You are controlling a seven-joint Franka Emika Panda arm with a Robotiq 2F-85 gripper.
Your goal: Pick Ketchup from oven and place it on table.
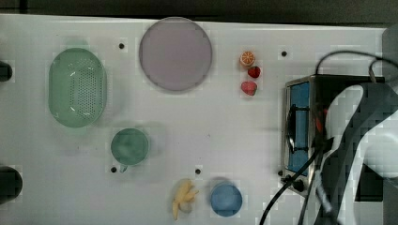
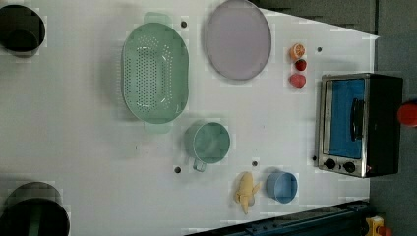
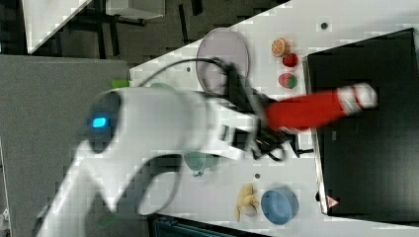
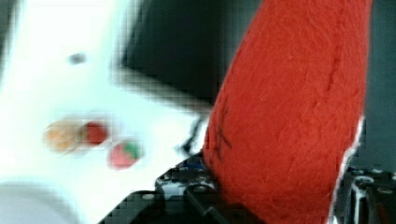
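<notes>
Ketchup (image 4: 289, 112) above oven (image 3: 365, 128)

1. The white robot arm (image 3: 163, 128) reaches across the table (image 3: 296, 29) toward the black oven (image 3: 365, 163)
2. Its gripper (image 3: 269, 129) clamps the base of the red ketchup bottle (image 3: 316, 108), which lies sideways above the oven top
3. A purple plate (image 3: 220, 52), an orange slice (image 3: 279, 47), two strawberries (image 3: 289, 60), a banana (image 3: 246, 201) and a blue bowl (image 3: 279, 206) sit on the table

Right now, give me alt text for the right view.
A white robot arm reaches across the white table, its tool holding a red Ketchup bottle lying sideways above the black oven. Around it sit a purple plate, strawberries, a banana and a blue bowl.
</notes>
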